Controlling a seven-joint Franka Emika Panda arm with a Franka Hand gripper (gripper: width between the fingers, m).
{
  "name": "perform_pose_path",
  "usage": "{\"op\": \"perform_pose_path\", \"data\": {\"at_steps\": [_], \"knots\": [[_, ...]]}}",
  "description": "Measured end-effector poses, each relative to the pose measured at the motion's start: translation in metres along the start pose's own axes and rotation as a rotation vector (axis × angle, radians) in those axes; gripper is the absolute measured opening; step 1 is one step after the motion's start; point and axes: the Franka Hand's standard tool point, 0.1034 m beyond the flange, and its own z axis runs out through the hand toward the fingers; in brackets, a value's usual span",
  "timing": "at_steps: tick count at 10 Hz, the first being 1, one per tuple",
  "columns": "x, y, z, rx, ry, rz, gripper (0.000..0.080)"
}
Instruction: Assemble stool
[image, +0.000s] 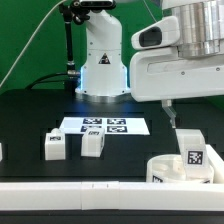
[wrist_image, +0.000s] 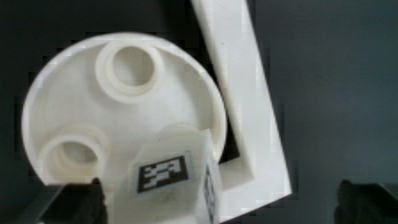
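The arm (image: 190, 55) is hanging over the counter (image: 30, 128) at the exterior view's right, its wrist pointing down above the seat (image: 165, 173). Its jaws are standing spread wide, pinching nothing. In the wrist view an upright tagged leg (wrist_image: 169, 172) is showing between them. It is sitting on the seat, just beside the wall strip (wrist_image: 231, 80). A second leg (image: 55, 146) and a third leg (image: 92, 143) are resting near the marker board (image: 105, 126).

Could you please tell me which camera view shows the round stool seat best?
The wrist view: it looks down on the seat, showing its round face, two holes and a tagged leg on it. The exterior view shows the seat only side-on, at the exterior view's right, with the tagged leg on top.
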Motion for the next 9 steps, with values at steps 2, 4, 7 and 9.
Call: {"op": "perform_pose_path", "data": {"at_steps": [2, 4, 7, 9], "knots": [[0.003, 0.001, -0.005, -0.052, -0.009, -0.308, 0.0649], [0.01, 0.0, -0.013, -0.084, -0.017, -0.554, 0.0649], [0.012, 0.002, -0.013, -0.086, -0.024, -0.739, 0.0649], [0.013, 0.004, -0.012, -0.091, -0.032, -0.898, 0.0649]]}}
